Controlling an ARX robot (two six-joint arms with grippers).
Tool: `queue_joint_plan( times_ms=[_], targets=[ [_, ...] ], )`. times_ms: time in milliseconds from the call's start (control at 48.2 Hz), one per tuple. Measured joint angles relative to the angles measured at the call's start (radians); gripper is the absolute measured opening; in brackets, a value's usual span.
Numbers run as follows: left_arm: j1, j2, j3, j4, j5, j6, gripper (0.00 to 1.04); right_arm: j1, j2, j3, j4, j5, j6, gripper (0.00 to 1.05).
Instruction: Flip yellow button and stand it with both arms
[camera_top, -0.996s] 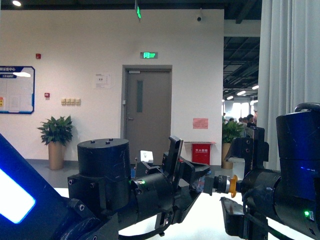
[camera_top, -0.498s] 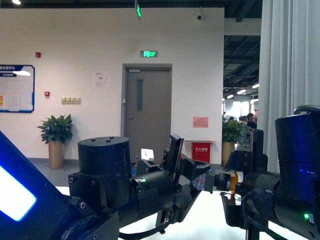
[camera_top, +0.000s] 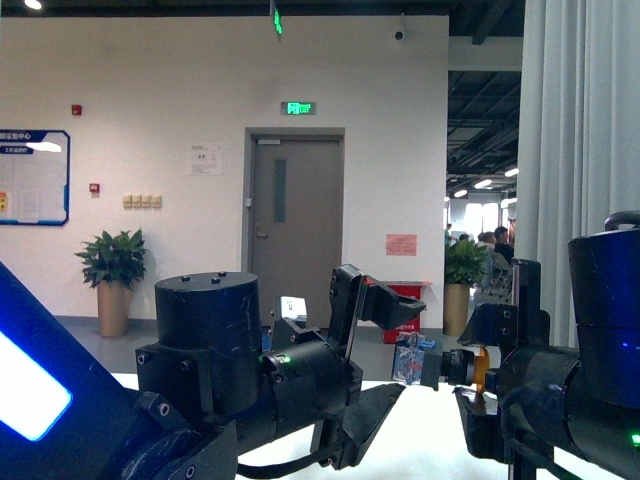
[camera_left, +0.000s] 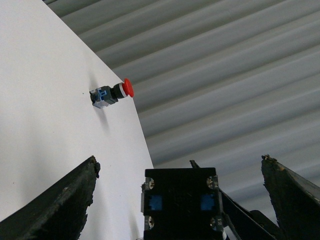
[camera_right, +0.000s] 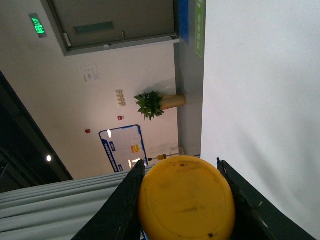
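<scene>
The right hand (camera_right: 180, 167) is clenched on the yellow button (camera_right: 186, 200), one finger on either side of its round cap. It holds the button sideways in the air above the white worktop (camera_right: 260, 100), with the bluish block pointing toward the left hand (camera_top: 405, 345). The left hand is released, its jaws spread wide on either side of the block's end with gaps showing, and a red-capped switch (camera_left: 112, 93) stands upright on the worktop, well apart from both.
</scene>
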Motion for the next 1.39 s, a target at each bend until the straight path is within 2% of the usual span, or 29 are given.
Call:
queue_joint_plan(
  times_ms=[353,394,415,436,457,498,540,581,643,809,1183,1266,1390],
  targets=[
    [0.000,0.000,0.000,0.000,-0.002,0.000,0.98,-0.003,-0.048,-0.046,-0.007,-0.006,-0.058,0.36],
    [-0.015,-0.026,-0.016,-0.085,-0.214,0.119,0.91,-0.005,-0.053,-0.051,-0.007,-0.006,-0.062,0.36],
    [-0.017,-0.057,-0.054,-0.142,-0.380,0.254,0.86,-0.005,-0.057,-0.054,-0.007,-0.006,-0.066,0.36],
    [-0.017,-0.079,-0.090,-0.156,-0.453,0.319,0.82,-0.004,-0.059,-0.057,-0.007,-0.008,-0.070,0.36],
    [-0.016,-0.116,-0.151,-0.153,-0.593,0.450,0.77,-0.004,-0.061,-0.059,-0.007,-0.009,-0.073,0.36],
    [-0.003,-0.181,-0.257,-0.124,-0.750,0.669,0.68,-0.005,-0.068,-0.065,-0.007,-0.007,-0.077,0.36],
    [0.023,-0.251,-0.358,-0.086,-0.807,0.855,0.59,-0.008,-0.075,-0.071,-0.008,-0.006,-0.082,0.36],
    [0.052,-0.317,-0.445,-0.054,-0.810,0.994,0.50,-0.009,-0.082,-0.074,-0.011,-0.004,-0.089,0.36],
    [0.095,-0.392,-0.553,-0.016,-0.797,1.109,0.38,-0.009,-0.089,-0.077,-0.015,-0.005,-0.097,0.36],
    [0.155,-0.546,-0.802,0.039,-0.714,1.201,0.04,-0.006,-0.100,-0.080,-0.027,-0.006,-0.119,0.36],
    [0.262,-0.849,-1.093,0.032,-0.616,1.223,0.04,-0.010,-0.134,-0.090,-0.037,-0.003,-0.134,0.36],
    [0.280,-0.868,-1.148,0.077,-0.600,1.225,0.04,-0.011,-0.136,-0.092,-0.038,-0.003,-0.136,0.36],
    [0.298,-0.933,-1.200,0.039,-0.582,1.225,0.04,-0.011,-0.141,-0.095,-0.038,-0.002,-0.138,0.36]
  ],
)
